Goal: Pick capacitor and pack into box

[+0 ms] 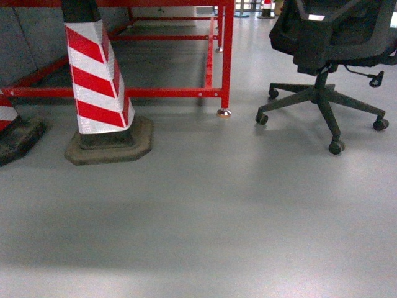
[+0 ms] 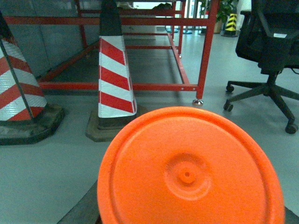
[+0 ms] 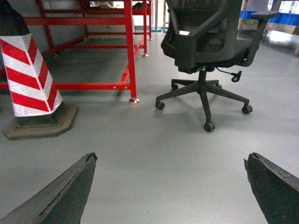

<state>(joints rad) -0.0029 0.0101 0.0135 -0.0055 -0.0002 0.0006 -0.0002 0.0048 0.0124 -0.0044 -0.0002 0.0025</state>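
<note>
Looking forward from the head camera, a grey floor (image 1: 205, 211) fills the scene. At the far left edge sits part of one red-and-white striped traffic cone (image 1: 7, 124), and just right of it a second striped cone (image 1: 99, 81) stands upright on a dark square base. Behind both runs a red metal frame (image 1: 223, 56) with a foot resting on the floor. On the right, well apart from the cones, stands a black office chair (image 1: 322, 56) on a five-wheeled base.

From the left wrist camera, a round orange disc (image 2: 189, 172) with a small raised centre fills the lower middle and is held in the left gripper, which is partly closed on it.

From the right wrist camera, the right gripper (image 3: 173, 186) is spread wide with nothing between its two dark fingers (image 3: 65, 196), which show at the lower left and lower right corners above bare floor.

Neither the capacitor nor the box appears in any view
</note>
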